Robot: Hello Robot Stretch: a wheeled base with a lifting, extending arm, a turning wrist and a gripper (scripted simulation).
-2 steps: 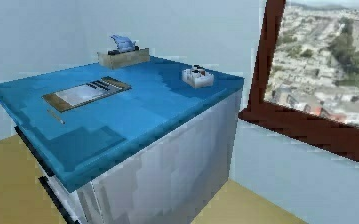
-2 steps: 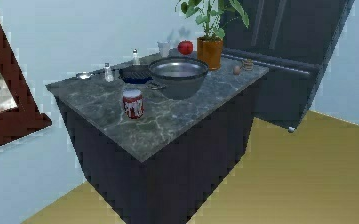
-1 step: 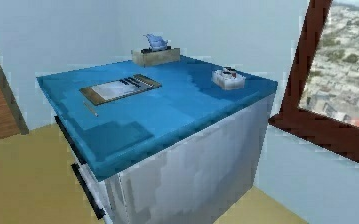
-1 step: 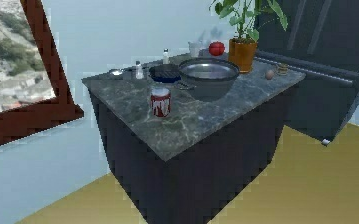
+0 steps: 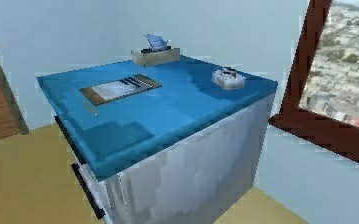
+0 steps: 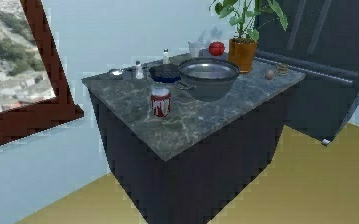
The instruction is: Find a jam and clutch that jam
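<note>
In the forward view, a blue bench (image 5: pixel 137 125) carries a tissue box (image 5: pixel 155 50) and a flat tray (image 5: pixel 120 90). Over in the arm side view, the jam jar (image 6: pixel 161 102) stands upright on a dark marble bench (image 6: pixel 202 125), near a grey bowl (image 6: pixel 209 75). The claw's state, I cannot tell.

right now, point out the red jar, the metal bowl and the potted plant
red jar (image 6: pixel 161 102): arm side view, middle of its body
metal bowl (image 6: pixel 209 82): arm side view, its front wall
potted plant (image 6: pixel 244 53): arm side view, its orange pot
</note>
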